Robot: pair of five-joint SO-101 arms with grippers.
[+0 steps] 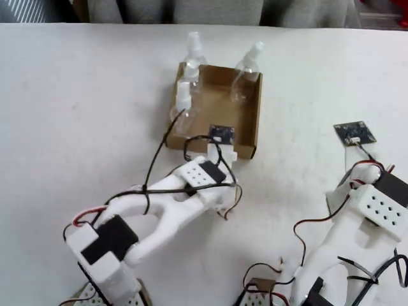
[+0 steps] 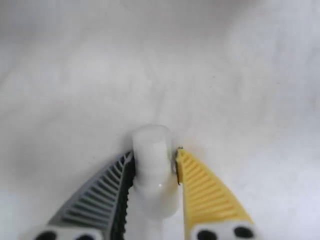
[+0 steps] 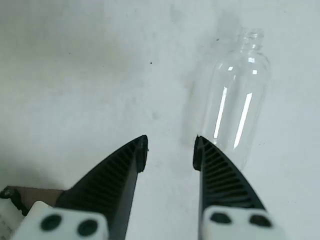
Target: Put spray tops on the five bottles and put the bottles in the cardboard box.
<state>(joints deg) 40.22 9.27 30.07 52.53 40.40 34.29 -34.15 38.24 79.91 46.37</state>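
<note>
Left gripper [image 2: 154, 155] pinched a white spray top [image 2: 151, 142]; right gripper [image 3: 170, 147], jaws parted and empty, hovered beside an uncapped clear bottle [image 3: 237, 95]. Capped bottles [image 1: 244, 80] sat in the cardboard box [image 1: 257, 118].

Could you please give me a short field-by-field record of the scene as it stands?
cardboard box: on the table, four capped bottles inside
left gripper: shut on a spray top
right gripper: open, over the table
uncapped bottle: clear, on the table just ahead of the right gripper
left to do: cap that bottle, then box it
</note>
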